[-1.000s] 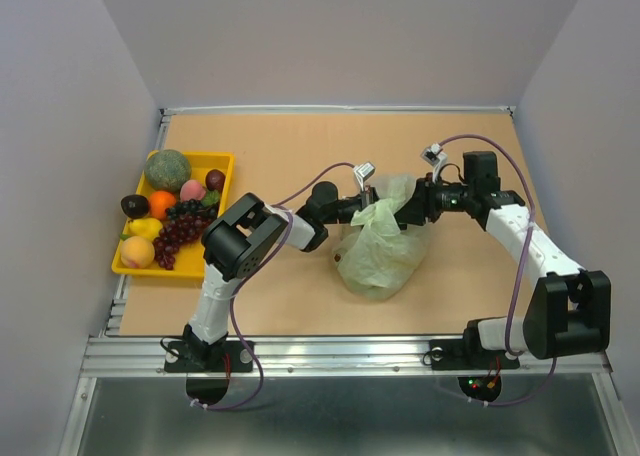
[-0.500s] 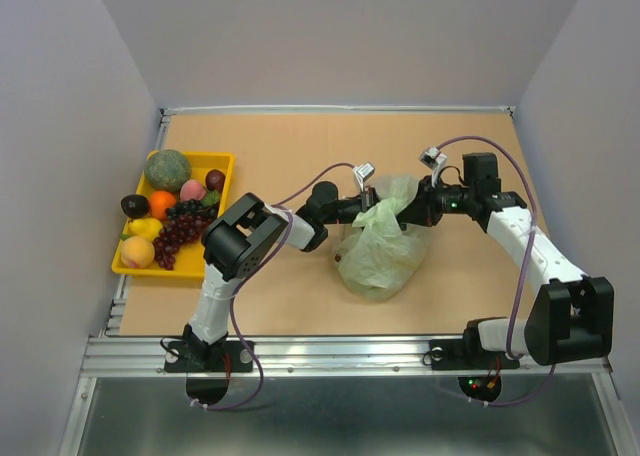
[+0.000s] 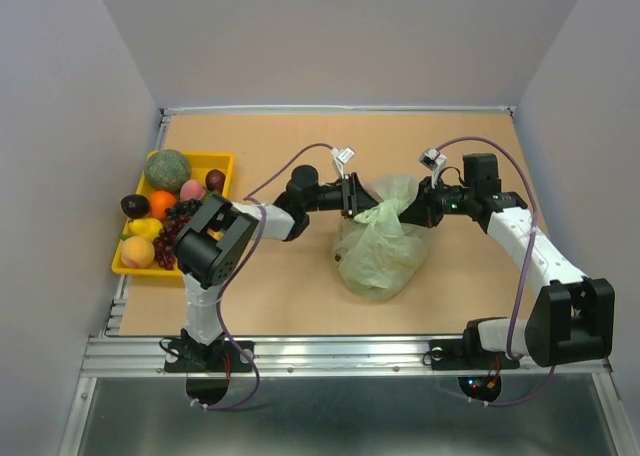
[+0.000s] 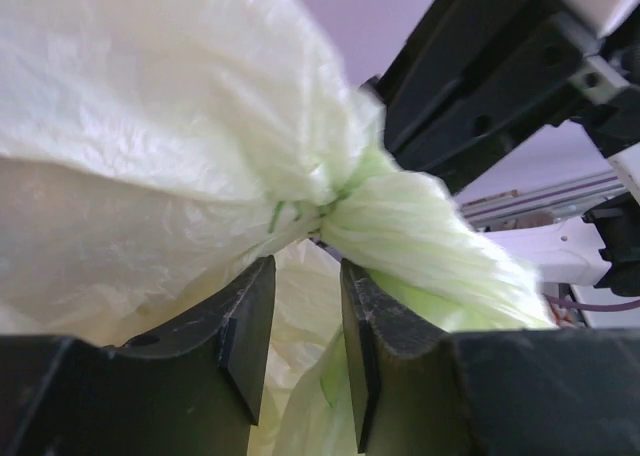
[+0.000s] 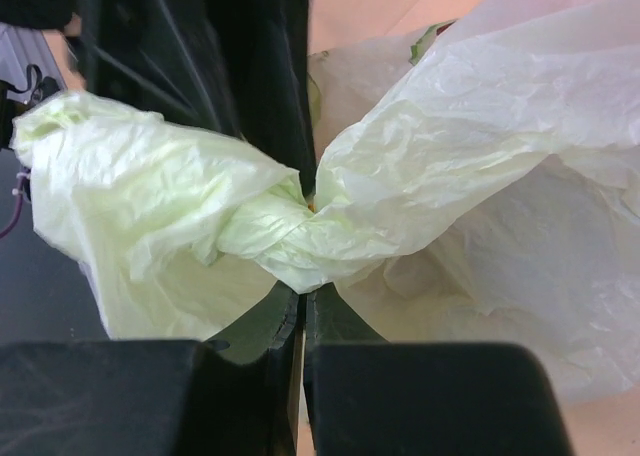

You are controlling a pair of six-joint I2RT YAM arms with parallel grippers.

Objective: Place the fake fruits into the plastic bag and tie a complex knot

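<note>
Far left of tabletop (image 3: pixel 280 306): yellow rectangular plastic tray (image 3: pixel 222 159), with the assorted plastic fake fruits (image 3: pixel 167 169) in it, unbagged.
Centre: my left pincer (image 4: pixel 300 286), jaws slightly spread below the cinched twist (image 4: pixel 325 208) of the pale green crinkly plastic bag (image 3: pixel 382 251), which rests mid-tabletop.
Right: my right pincer (image 5: pixel 302 301), pressed together on bag film.
Step, I judge: knotting. Next: left closes on film, then both draw apart.

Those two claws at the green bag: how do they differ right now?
The left gripper has its fingers apart with a gap, the twisted neck of the plastic bag just past their tips. The right gripper has its fingers pressed almost together, pinching that twist. Seen from above, the left gripper comes from the bag's left, the right gripper from its right. Both meet at the bag's gathered top.
</note>
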